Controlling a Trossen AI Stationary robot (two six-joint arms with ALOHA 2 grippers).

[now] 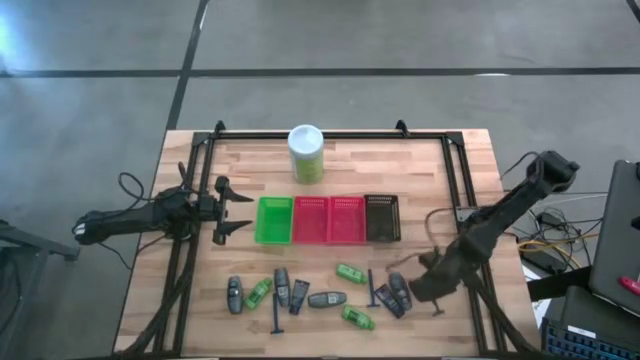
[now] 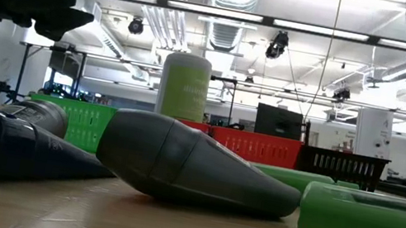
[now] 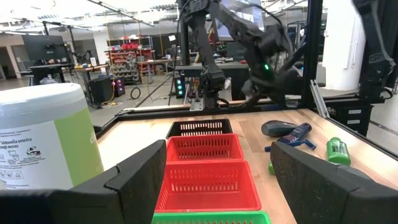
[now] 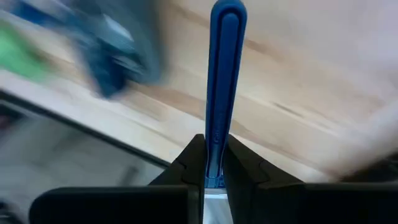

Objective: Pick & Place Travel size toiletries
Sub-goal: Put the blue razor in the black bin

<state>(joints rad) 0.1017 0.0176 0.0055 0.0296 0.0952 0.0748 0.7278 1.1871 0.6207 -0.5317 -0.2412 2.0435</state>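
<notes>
The toiletries lie on the near half of the table: dark grey bottles (image 1: 282,288), green bottles (image 1: 350,272), dark packets (image 1: 397,296) and two blue T-shaped sticks (image 1: 277,322). In the low view a dark grey bottle (image 2: 194,164) and a green bottle (image 2: 372,226) lie on their sides. My right gripper (image 1: 434,292) is over the table's near right part, shut on another blue stick (image 4: 221,74). My left gripper (image 1: 232,211) hangs open to the left of the green basket (image 1: 274,220), and in its wrist view its fingers (image 3: 214,180) touch nothing. My right gripper pinches one end of the blue stick (image 4: 214,163) between its two fingers. The stick runs straight out along the fingers, away from the wrist. In the high view it slants toward the table's near edge (image 1: 438,306). Whether its free end touches the wood, I cannot tell.
Four mesh baskets stand in a row mid-table: green, two red (image 1: 328,220) and black (image 1: 382,218). A tall white-and-green canister (image 1: 306,153) stands behind them. A black frame (image 1: 330,135) runs along the far and side edges. Cables lie off the table's right edge.
</notes>
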